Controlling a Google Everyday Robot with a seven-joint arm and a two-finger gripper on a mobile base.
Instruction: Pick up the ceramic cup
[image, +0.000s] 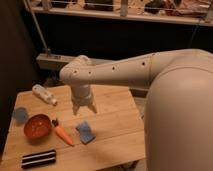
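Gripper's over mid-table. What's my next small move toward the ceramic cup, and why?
Probably shift the gripper toward the left edge of the table as the picture shows it, kept high. The ceramic cup sits there, beyond the orange bowl, while the gripper hangs near the blue sponge.

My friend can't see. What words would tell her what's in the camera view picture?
The white robot's gripper hangs above the middle of a wooden table, apart from the small blue-grey ceramic cup at the picture's left edge. Right of the cup lie an orange bowl, a carrot and a blue sponge; a pale bottle lies farther back.
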